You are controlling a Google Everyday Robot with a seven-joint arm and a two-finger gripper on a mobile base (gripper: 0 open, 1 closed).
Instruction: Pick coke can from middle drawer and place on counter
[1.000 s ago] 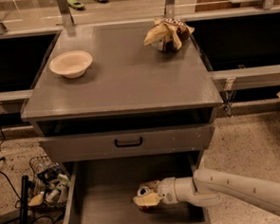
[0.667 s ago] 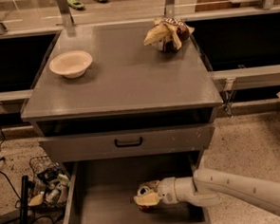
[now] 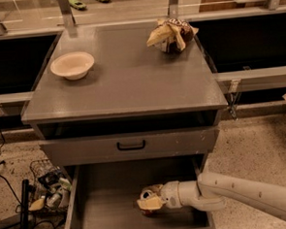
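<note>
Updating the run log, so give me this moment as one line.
gripper: inside open middle drawer, at coke can | coke can: mostly hidden | counter: bowl, snack bag, no can

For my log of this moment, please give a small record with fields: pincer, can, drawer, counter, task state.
pincer: inside the open drawer, right of centre, reaching in from the right
can: mostly hidden at the pincer; only a red bit shows
drawer: pulled out, grey floor
counter: bowl at left, snack bag at back right
task state: can not yet on counter
</note>
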